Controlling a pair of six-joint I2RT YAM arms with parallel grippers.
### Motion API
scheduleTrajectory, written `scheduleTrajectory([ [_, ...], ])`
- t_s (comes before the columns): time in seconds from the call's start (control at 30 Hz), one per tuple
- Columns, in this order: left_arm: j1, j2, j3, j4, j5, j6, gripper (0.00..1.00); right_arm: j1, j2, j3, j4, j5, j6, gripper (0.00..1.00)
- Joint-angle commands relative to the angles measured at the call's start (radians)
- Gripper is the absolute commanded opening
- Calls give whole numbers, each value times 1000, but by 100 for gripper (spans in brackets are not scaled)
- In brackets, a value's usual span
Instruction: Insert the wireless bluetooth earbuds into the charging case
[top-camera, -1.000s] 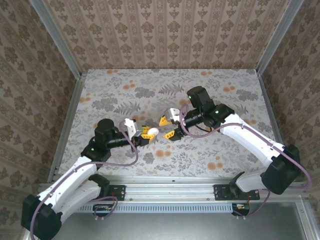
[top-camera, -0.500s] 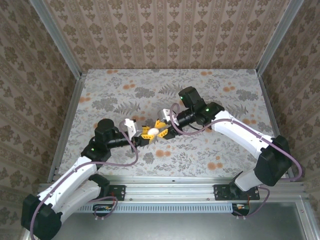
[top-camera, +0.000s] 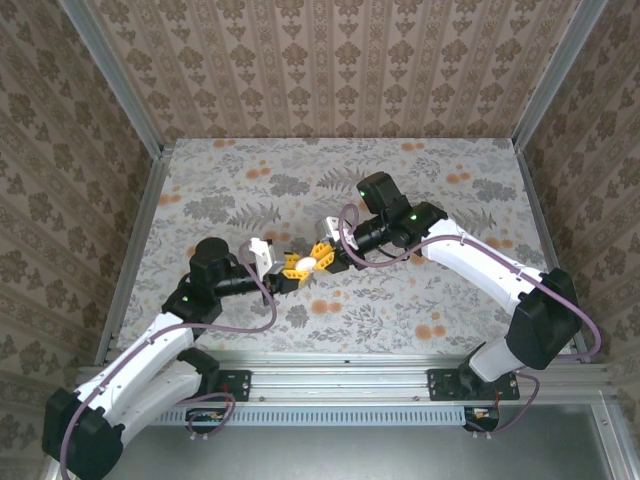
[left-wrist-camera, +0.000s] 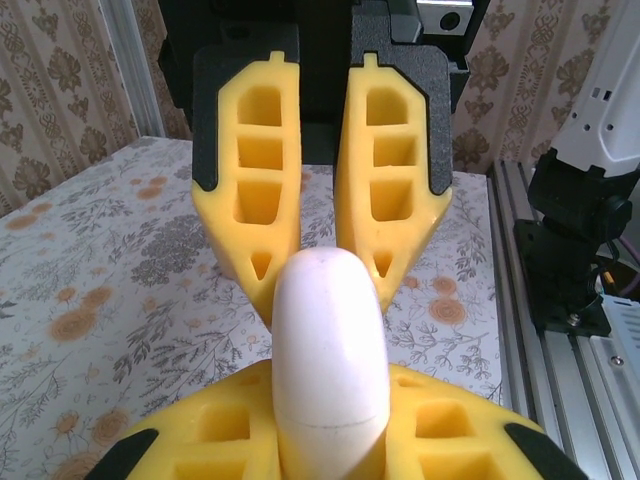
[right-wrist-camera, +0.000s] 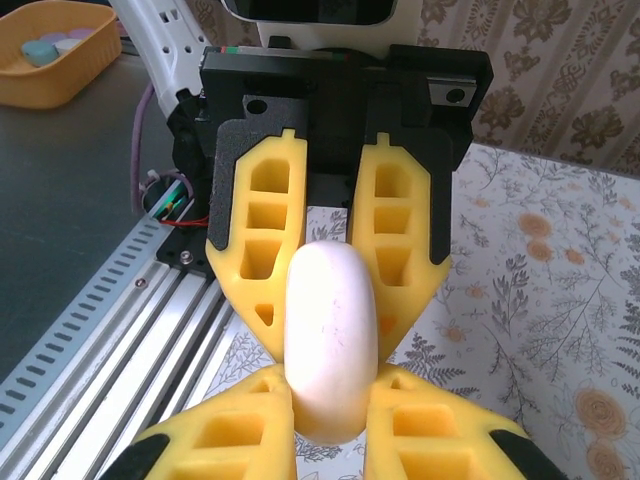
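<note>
The white oval charging case (top-camera: 307, 262) is held closed above the floral table, between both grippers. My left gripper (top-camera: 291, 266) is shut on its left end and my right gripper (top-camera: 324, 258) is shut on its right end. In the left wrist view the case (left-wrist-camera: 328, 350) stands up between my own yellow fingers (left-wrist-camera: 200, 445), with a thin lid seam low on it and the right gripper's fingers (left-wrist-camera: 392, 190) pinching its far end. The right wrist view has the case (right-wrist-camera: 331, 325) clamped the same way by the right gripper (right-wrist-camera: 330, 430). The earbuds are out of view.
A floral cloth (top-camera: 420, 180) covers the table, with patterned walls on three sides. An aluminium rail (top-camera: 340, 380) runs along the near edge. An orange tray (right-wrist-camera: 60, 55) with small items sits off the table beyond the rail.
My right gripper has moved left onto the case and closed on it. The left gripper has kept its hold and barely moved.
</note>
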Motion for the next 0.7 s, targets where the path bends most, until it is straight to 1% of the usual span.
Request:
scheduleTrajectory([
  [0.0,-9,-11,28,16,-14,15,25,8,-17,16,-41,-11,-43,12],
  [0.1,-9,-25,19,3,-59,11,40,-9,-40,1,-59,-1,-44,13],
  [0.17,-9,-28,8,9,-93,-2,54,-35,-55,-6,-117,0,-46,13],
  [0.23,-9,-26,0,12,-133,-22,63,-66,-64,-7,-167,-4,-49,13],
  [0.37,-9,-11,-5,4,-282,-82,72,-151,-68,-21,-280,17,-69,14],
  [0.5,-8,6,4,-30,-419,-135,84,-219,-63,-22,-384,92,-63,14],
  [0.57,-9,17,1,-40,-505,-172,87,-243,-65,-22,-435,141,-53,15],
  [0.67,-9,35,0,-54,-590,-207,91,-272,-69,-39,-459,215,-5,16],
])
